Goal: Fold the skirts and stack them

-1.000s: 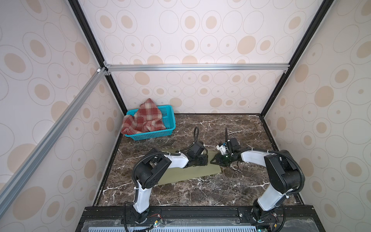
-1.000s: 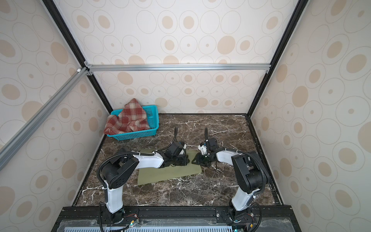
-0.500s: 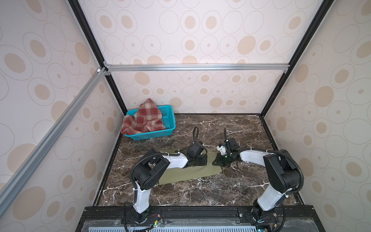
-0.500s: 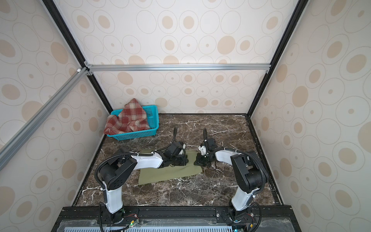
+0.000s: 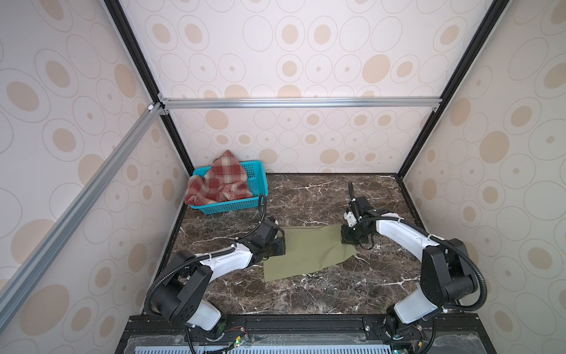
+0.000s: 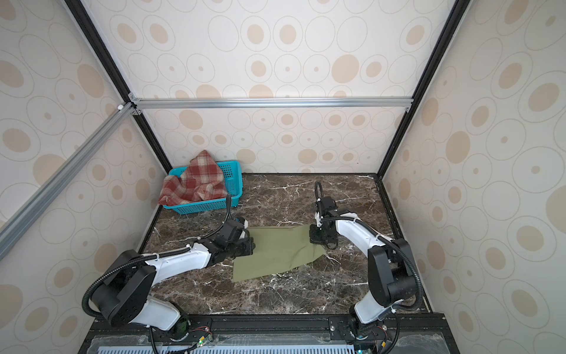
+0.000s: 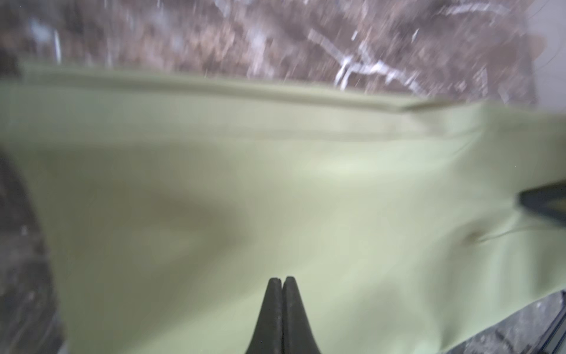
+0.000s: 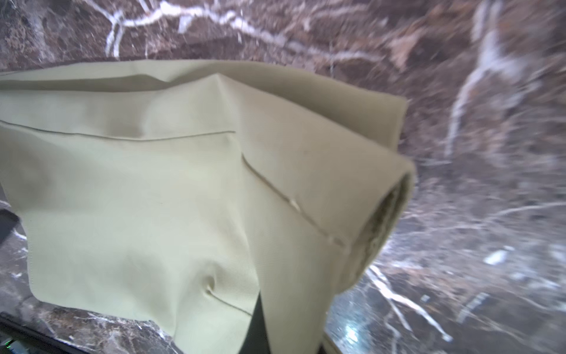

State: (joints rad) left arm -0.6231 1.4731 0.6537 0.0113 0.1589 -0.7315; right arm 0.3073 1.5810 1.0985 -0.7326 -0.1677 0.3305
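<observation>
Olive-green cloth is filling both wrist views. The right gripper (image 8: 255,325) is pinching the olive-green skirt (image 5: 306,251) at its right corner. Its jaws are pressing together on the fabric, which is draping over the one dark finger that shows and curling into a raised lip above the marble. The left gripper (image 7: 282,280) is sitting with its jaws pressed tight together over the skirt's left edge. Whether any fold is caught between them cannot be told, since the blurred cloth is lying behind the tips on both sides. In both top views the skirt is lying spread near the middle of the tabletop (image 5: 306,294), between the two arms, and looking flat apart from that lifted corner, so the first fold seems to be only beginning. The red-and-cream plaid skirt (image 5: 220,180) is bunching in the teal basket (image 5: 226,207) at the far left corner, part of it spilling over the rim. It is waiting to be taken out, folded and stacked. The tabletop is showing dark brown marble with white veins. Walls papered in beige ovals, on a black and aluminium frame, are closing it in.
</observation>
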